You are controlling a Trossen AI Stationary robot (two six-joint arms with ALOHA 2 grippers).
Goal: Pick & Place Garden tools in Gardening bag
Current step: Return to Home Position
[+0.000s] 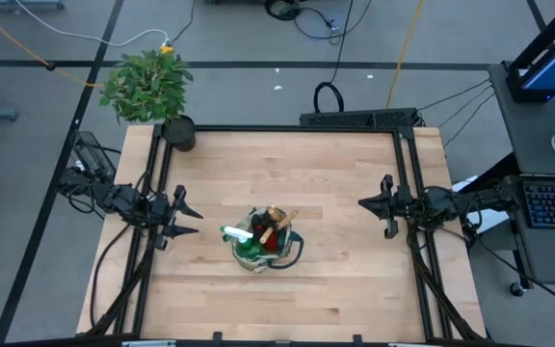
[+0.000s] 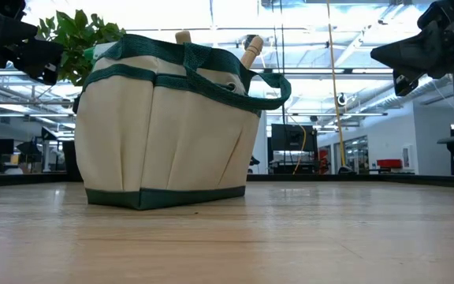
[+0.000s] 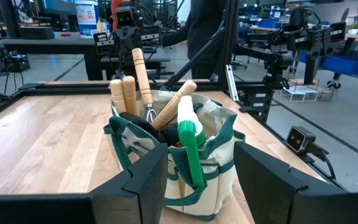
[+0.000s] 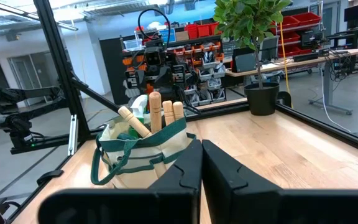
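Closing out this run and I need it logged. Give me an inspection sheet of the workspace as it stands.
Surface: wooden table, no loose tools seen on it.
Job's things: gardening bag upright mid-table; wooden tool handles and green spray bottle stick out of it.
Clutter: potted plant at the far left corner.
Grippers: left gripper open, right gripper shut, both empty, at the table's sides.
Cables: black cable loop on the floor beyond the table.
Surroundings: keyboard on a desk to the right.

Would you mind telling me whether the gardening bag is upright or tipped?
Upright: the gardening bag rests flat on its base, with wooden handles and the spray bottle sticking up from it.
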